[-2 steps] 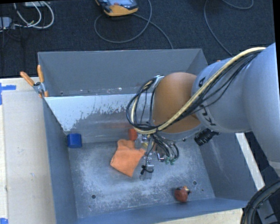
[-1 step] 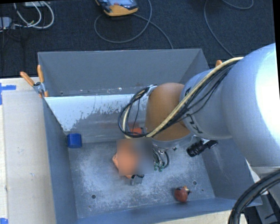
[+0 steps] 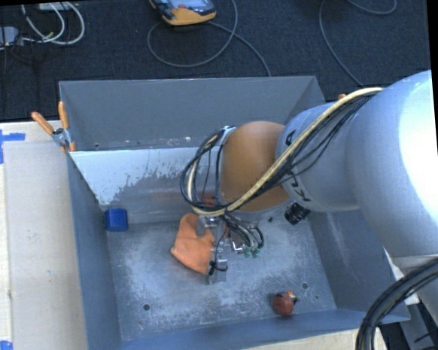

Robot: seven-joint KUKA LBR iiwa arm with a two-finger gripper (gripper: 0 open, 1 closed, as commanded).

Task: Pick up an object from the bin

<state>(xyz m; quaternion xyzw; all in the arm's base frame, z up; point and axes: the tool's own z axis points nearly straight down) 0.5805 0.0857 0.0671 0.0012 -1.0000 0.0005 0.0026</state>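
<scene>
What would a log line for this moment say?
gripper | over orange cloth | mid bin | blue block left | red lump front-right

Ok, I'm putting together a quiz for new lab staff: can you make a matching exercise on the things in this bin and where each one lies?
Things:
1. blue block
2. orange cloth
3. red lump

Places in the bin:
A. near the front wall, towards the view's right
B. mid-floor, right at the end effector
C. view's left, at the foot of the back slope

Pairs: 1-C, 2-B, 3-A.
</scene>
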